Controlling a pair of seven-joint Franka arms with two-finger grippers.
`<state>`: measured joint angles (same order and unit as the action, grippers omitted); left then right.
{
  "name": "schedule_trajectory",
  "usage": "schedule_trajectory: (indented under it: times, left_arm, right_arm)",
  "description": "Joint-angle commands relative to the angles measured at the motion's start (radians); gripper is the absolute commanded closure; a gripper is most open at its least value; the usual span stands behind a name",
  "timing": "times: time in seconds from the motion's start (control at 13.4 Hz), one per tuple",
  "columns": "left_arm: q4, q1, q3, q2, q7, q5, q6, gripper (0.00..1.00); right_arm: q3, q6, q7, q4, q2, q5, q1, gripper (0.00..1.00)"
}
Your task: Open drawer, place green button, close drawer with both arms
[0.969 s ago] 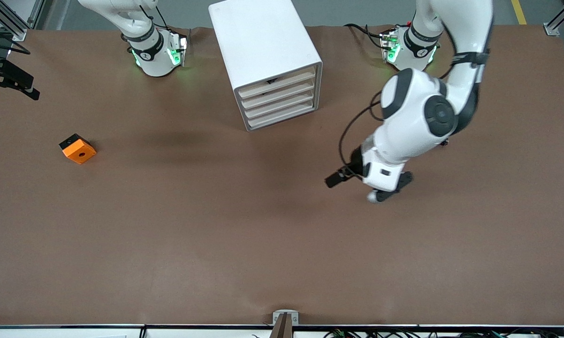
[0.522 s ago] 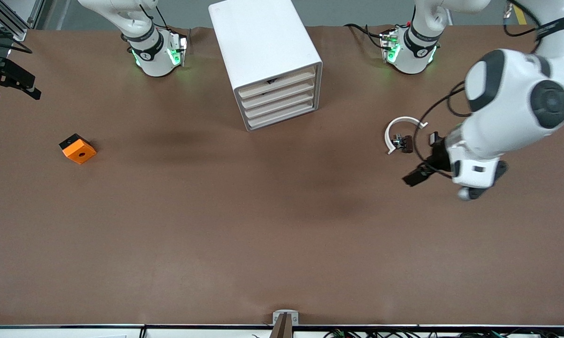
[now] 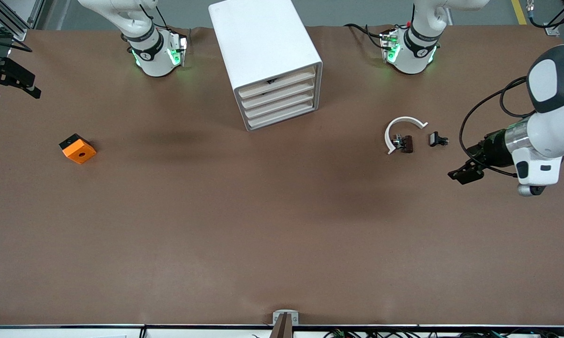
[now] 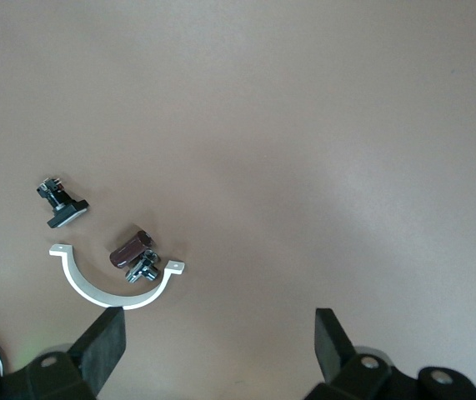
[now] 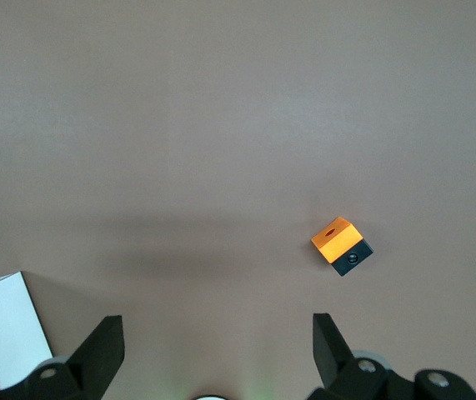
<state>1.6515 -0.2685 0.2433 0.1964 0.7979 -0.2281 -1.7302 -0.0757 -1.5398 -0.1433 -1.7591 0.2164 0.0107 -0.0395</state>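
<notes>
The white cabinet [image 3: 263,42] stands at the back middle of the table. Its four cream-fronted drawers [image 3: 278,101] all look pushed in. A small dark speck shows above the top drawer's front; I cannot tell what it is. The green-capped button is not in view. My left gripper [image 4: 218,350] is open and empty, high over bare table at the left arm's end; its hand [image 3: 537,171] shows in the front view. My right gripper [image 5: 218,350] is open and empty, high over the table near the right arm's base, and shows at the left edge of the front view.
A white curved strip [image 3: 400,123] with a black-brown part [image 3: 405,143] and a small black part [image 3: 437,139] lie beside the left hand; they also show in the left wrist view [image 4: 112,292]. An orange cube [image 3: 77,148] lies toward the right arm's end.
The left arm has swung from the middle of the table toward its own end, uncovering the curved strip and small parts. The cabinet and cube have not moved.
</notes>
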Motion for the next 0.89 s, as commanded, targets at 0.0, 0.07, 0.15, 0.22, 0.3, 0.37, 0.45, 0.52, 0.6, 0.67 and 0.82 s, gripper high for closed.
schedule_trajectory:
  times: [0.0, 0.07, 0.15, 0.22, 0.3, 0.37, 0.45, 0.52, 0.6, 0.67, 0.82]
  left_arm:
    - [0.013, 0.012, -0.015, -0.020, 0.003, -0.005, 0.009, 0.00]
    - [0.011, 0.012, -0.015, -0.017, -0.015, -0.005, 0.009, 0.00]
    - [-0.002, 0.012, -0.013, -0.012, -0.085, -0.005, 0.009, 0.00]
    - [-0.010, 0.014, -0.012, -0.006, -0.179, -0.002, 0.011, 0.00]
    - [-0.012, 0.015, -0.010, -0.005, -0.292, 0.000, 0.011, 0.00]
    - [-0.016, 0.017, -0.009, -0.005, -0.418, 0.004, 0.011, 0.00]
    - [-0.018, 0.025, -0.007, -0.003, -0.531, 0.006, 0.011, 0.00]
    - [-0.016, 0.040, -0.007, -0.003, -0.602, 0.001, 0.011, 0.00]
    - [-0.015, 0.061, -0.007, -0.008, -0.627, 0.000, 0.015, 0.00]
    - [-0.013, 0.074, -0.007, -0.020, -0.629, 0.004, 0.043, 0.00]
    - [0.004, 0.077, -0.005, -0.060, -0.672, 0.051, 0.063, 0.00]
  right_arm:
    - [0.005, -0.013, -0.010, -0.020, 0.028, -0.005, -0.008, 0.00]
    - [0.005, -0.011, -0.009, -0.017, 0.026, -0.003, -0.008, 0.00]
    - [0.005, -0.010, -0.004, -0.013, 0.026, -0.003, -0.007, 0.00]
    - [0.007, -0.010, -0.002, -0.011, 0.026, -0.003, -0.005, 0.00]
    - [0.007, -0.010, 0.001, -0.011, 0.026, -0.002, -0.005, 0.00]
    - [0.007, -0.010, 0.001, -0.010, 0.024, 0.000, -0.005, 0.00]
    - [0.007, -0.010, 0.002, -0.008, 0.024, 0.002, -0.005, 0.00]
    - [0.007, -0.008, 0.004, 0.004, 0.021, 0.002, -0.005, 0.00]
    - [0.007, -0.006, 0.002, 0.016, 0.018, 0.002, -0.005, 0.00]
    - [0.007, 0.006, 0.007, 0.018, 0.017, 0.003, -0.005, 0.00]
    - [0.007, 0.012, 0.014, 0.026, 0.014, 0.006, -0.005, 0.00]
